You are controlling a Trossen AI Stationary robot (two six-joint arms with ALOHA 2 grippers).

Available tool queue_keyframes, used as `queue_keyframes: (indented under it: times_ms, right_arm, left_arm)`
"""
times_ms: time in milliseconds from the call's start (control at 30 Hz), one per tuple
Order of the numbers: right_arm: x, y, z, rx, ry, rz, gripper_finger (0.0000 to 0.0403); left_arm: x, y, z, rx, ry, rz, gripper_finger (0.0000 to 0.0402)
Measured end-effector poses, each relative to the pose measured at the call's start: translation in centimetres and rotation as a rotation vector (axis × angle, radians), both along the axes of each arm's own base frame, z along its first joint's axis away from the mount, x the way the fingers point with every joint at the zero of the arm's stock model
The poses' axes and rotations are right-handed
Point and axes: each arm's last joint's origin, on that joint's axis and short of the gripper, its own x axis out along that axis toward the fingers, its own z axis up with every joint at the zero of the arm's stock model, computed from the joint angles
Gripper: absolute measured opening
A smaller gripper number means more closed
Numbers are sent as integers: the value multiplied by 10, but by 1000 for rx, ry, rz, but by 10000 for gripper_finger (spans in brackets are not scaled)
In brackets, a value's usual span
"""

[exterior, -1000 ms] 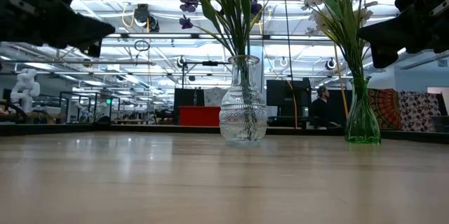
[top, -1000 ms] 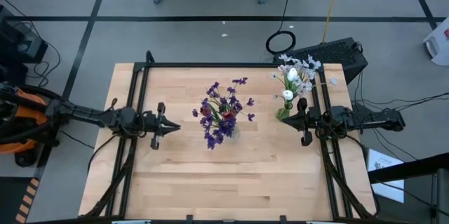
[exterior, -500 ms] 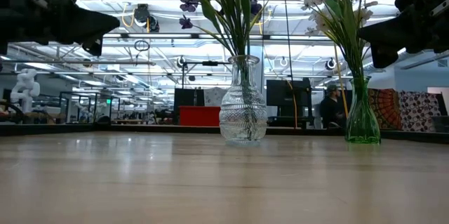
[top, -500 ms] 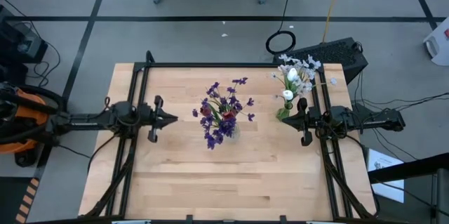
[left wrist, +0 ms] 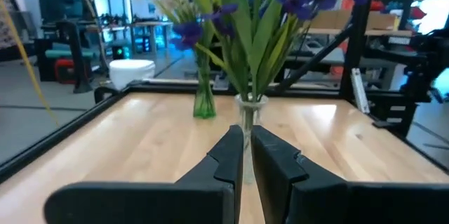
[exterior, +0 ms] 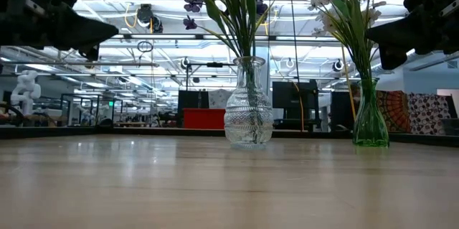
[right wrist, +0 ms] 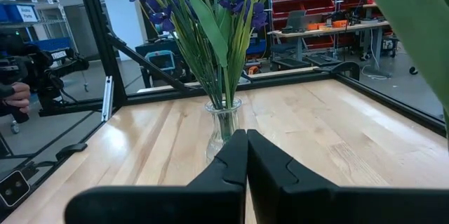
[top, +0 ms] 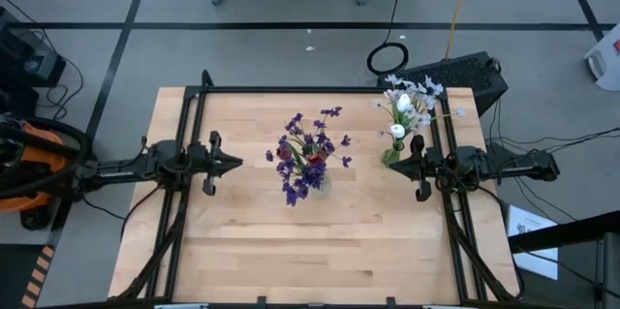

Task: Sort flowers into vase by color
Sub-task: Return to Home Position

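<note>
— around the clear vase (exterior: 248, 103), anything loose?
— no: purple and red flowers (top: 308, 154) stand in it, white flowers (top: 407, 106) in the green vase (exterior: 370, 121) beside. left gripper (left wrist: 245, 134) and right gripper (right wrist: 246, 136) flank it, pressed together, empty, so i park.

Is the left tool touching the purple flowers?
Apart. The high view shows bare table between the left tool and the purple flowers.
</note>
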Motion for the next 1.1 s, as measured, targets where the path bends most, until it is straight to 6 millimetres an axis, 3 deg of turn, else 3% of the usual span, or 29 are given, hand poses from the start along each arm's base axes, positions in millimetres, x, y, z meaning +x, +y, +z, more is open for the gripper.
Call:
queue_keyframes:
  times_ms: [400, 1100]
  right_arm:
    - [0, 0, 0, 0, 1, 0, 0]
    - [0, 0, 0, 0, 0, 0, 0]
  left_arm:
    - [0, 3, -3, 20, 28, 98, 35]
    - [0, 3, -3, 20, 29, 105, 35]
